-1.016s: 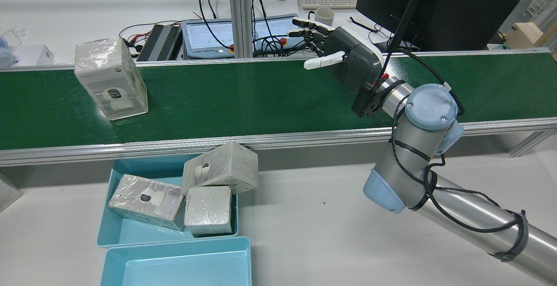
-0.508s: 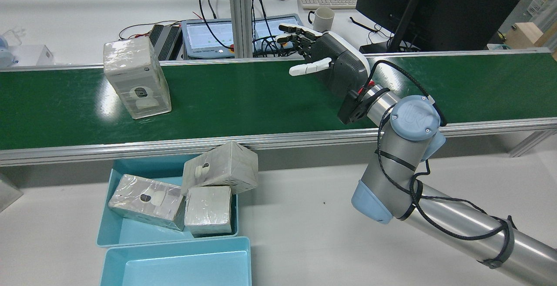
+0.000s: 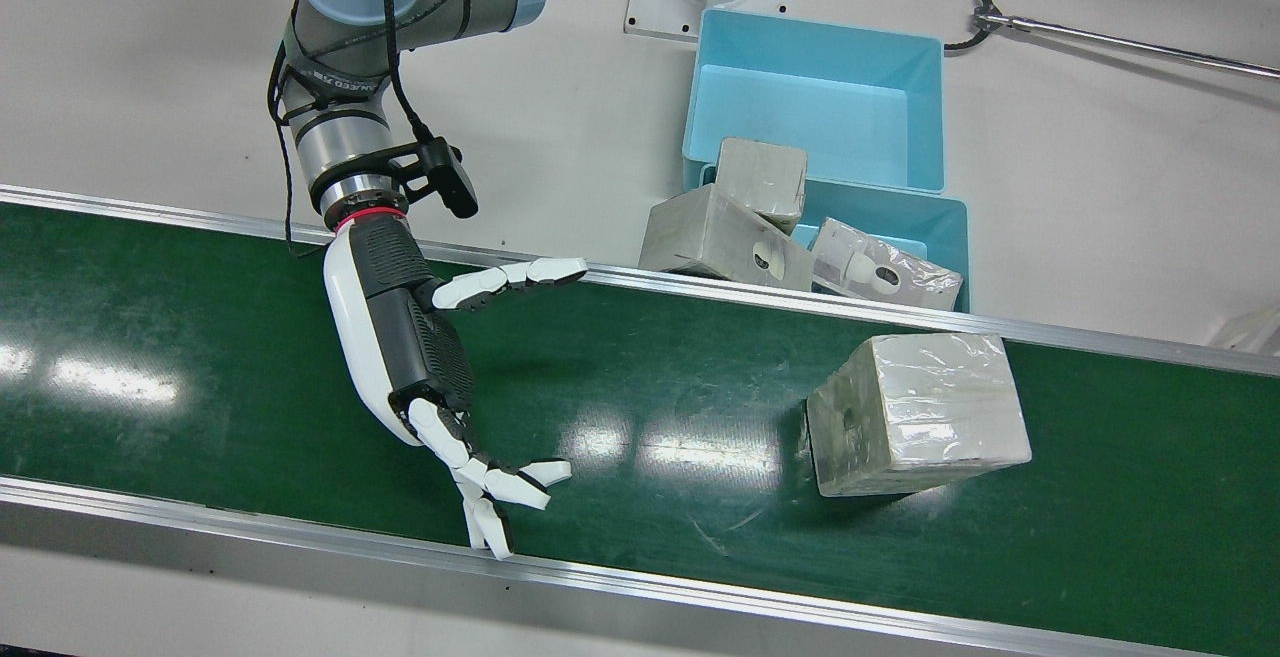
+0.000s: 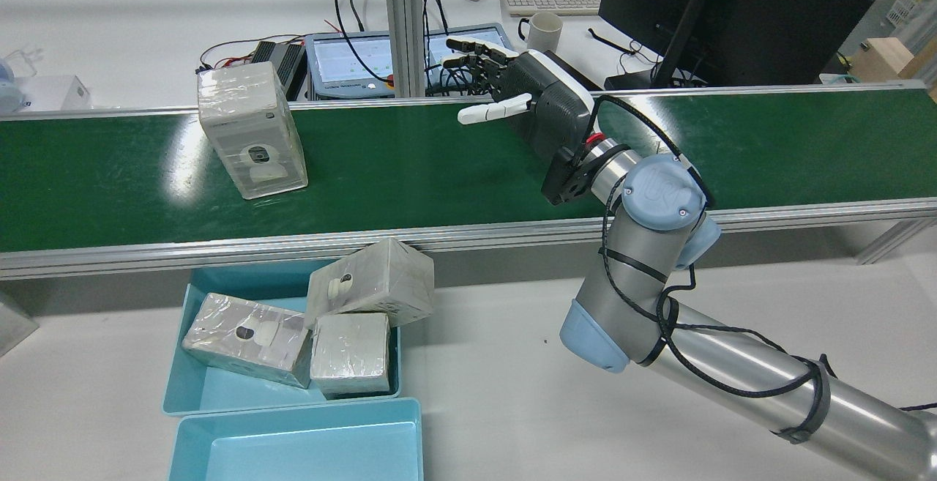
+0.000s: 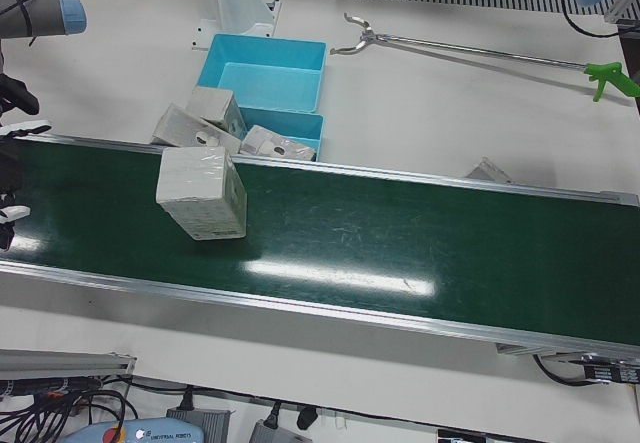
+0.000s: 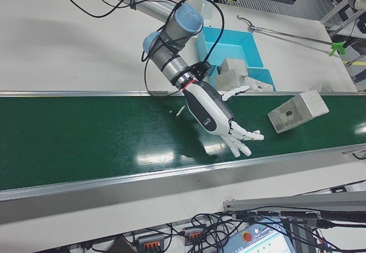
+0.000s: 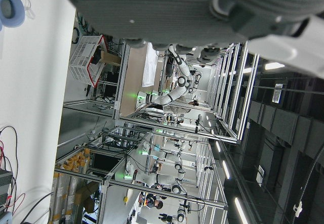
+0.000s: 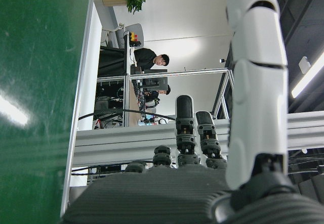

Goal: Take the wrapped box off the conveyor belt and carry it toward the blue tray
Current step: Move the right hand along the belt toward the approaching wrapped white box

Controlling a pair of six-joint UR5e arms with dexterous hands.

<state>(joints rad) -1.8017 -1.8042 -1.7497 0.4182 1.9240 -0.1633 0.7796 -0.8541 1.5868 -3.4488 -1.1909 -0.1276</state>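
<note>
The wrapped box (image 4: 252, 129) stands upright on the green conveyor belt (image 4: 410, 173); it also shows in the front view (image 3: 918, 412), left-front view (image 5: 202, 193) and right-front view (image 6: 298, 111). My right hand (image 4: 542, 104) hovers over the belt with its fingers spread, open and empty, well to the box's right in the rear view. It also shows in the front view (image 3: 410, 357) and right-front view (image 6: 214, 113). The blue tray (image 4: 176, 364) below the belt holds three wrapped boxes. The left hand view shows part of my left hand (image 7: 167, 11) and mostly the lab beyond.
A second, empty blue tray (image 4: 307, 444) sits against the first. A long reach-grabber tool (image 5: 470, 51) lies on the white table. A monitor (image 4: 732, 12), tablet and cables stand beyond the belt's far rail.
The wrapped box has travelled to the right along the belt in the rear view. My right hand and arm have moved left toward it, still open.
</note>
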